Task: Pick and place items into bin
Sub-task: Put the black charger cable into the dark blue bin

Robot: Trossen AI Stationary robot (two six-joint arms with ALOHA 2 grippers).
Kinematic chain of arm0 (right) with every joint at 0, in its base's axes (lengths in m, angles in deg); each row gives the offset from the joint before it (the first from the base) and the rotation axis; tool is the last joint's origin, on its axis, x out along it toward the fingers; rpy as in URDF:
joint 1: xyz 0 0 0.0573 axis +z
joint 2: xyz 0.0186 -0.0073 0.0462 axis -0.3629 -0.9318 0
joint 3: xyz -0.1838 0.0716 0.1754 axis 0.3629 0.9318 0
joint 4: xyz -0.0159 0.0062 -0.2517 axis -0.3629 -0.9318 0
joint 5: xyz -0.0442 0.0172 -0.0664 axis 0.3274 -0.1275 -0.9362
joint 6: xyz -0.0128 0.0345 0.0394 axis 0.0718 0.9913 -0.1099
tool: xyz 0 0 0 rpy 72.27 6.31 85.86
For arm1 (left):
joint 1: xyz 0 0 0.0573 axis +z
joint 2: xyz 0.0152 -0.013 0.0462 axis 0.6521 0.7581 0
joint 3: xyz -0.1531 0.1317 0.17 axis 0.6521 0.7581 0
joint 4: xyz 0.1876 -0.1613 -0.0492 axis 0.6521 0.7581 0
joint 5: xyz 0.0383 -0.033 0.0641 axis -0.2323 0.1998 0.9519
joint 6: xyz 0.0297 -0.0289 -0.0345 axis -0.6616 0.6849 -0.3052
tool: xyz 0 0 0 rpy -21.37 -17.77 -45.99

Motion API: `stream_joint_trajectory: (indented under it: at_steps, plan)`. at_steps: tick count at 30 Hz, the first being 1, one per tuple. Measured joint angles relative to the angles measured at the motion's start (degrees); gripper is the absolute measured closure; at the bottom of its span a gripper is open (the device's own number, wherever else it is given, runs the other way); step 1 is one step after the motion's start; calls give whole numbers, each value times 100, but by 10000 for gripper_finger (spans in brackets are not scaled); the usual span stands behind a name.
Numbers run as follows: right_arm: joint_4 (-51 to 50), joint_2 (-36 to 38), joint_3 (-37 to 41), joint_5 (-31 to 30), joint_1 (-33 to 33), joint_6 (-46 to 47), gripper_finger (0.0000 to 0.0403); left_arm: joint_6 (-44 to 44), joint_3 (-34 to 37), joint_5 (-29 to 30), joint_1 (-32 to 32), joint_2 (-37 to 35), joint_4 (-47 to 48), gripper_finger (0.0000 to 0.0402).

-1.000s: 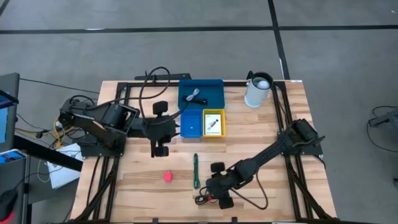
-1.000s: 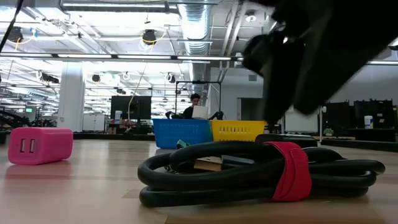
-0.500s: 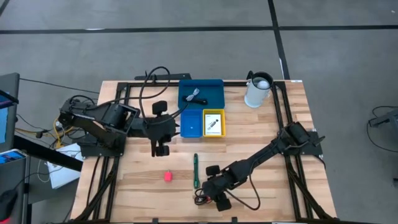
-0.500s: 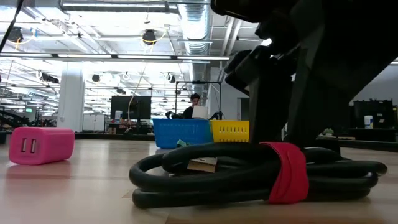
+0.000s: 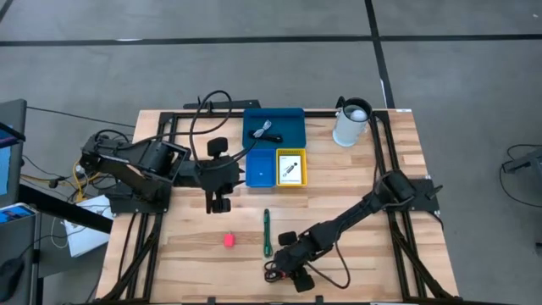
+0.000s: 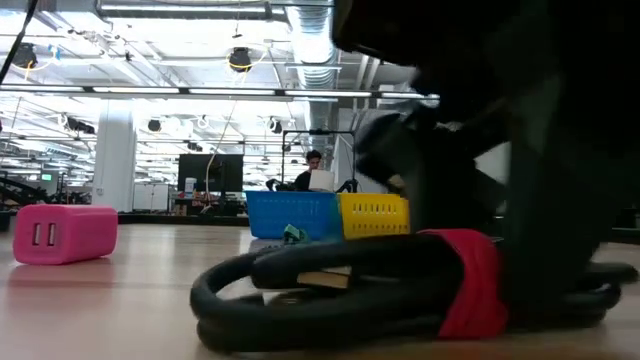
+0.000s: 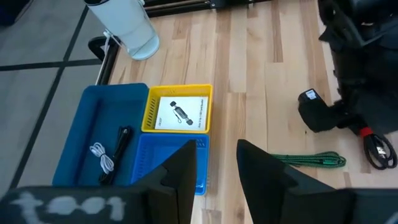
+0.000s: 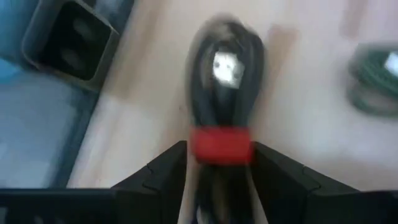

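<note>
A coiled black cable (image 5: 273, 273) bound by a red strap (image 8: 221, 144) lies near the table's near edge. My right gripper (image 5: 286, 267) is down over it, open, with a finger on each side of the strap. A pink-red block (image 5: 229, 241) and a green cord (image 5: 266, 230) lie to the cable's left and far side. The bin set stands farther back: the wide blue tray (image 5: 292, 119) holds a grey cord and a small black piece, and the yellow bin (image 5: 290, 155) holds a white card. My left gripper (image 7: 214, 180) waits open beside the small blue bin (image 5: 261, 169). My right gripper comes at the cable from above, and the bundle runs between its two fingers (image 8: 165, 171) at the red strap (image 6: 470, 285). The cable lies flat on the table. I cannot tell whether the pads touch the strap.
A white pitcher (image 5: 351, 123) stands at the far right of the table, beside the wide tray. Black frame rails run along both sides of the table. Bare wood lies between the bins and the green cord. The table's near edge is close behind the cable.
My right gripper has moved down and toward the table's near edge, closing in over the cable. In the low view the coil has slid a little to the left, and its loops have shifted.
</note>
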Motion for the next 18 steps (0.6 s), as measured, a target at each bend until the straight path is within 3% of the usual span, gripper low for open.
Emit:
stream_joint_trajectory:
  at_steps: [7,13,18]
  plan:
    - [528,-292,-39,824,-214,137,273,46,0,-17,0,2,30,297]
    - [-16,11,-5,713,-284,72,370,149,0,-16,0,2,82,297]
    - [-568,439,-3,194,-336,-4,370,225,0,-15,-2,2,177,297]
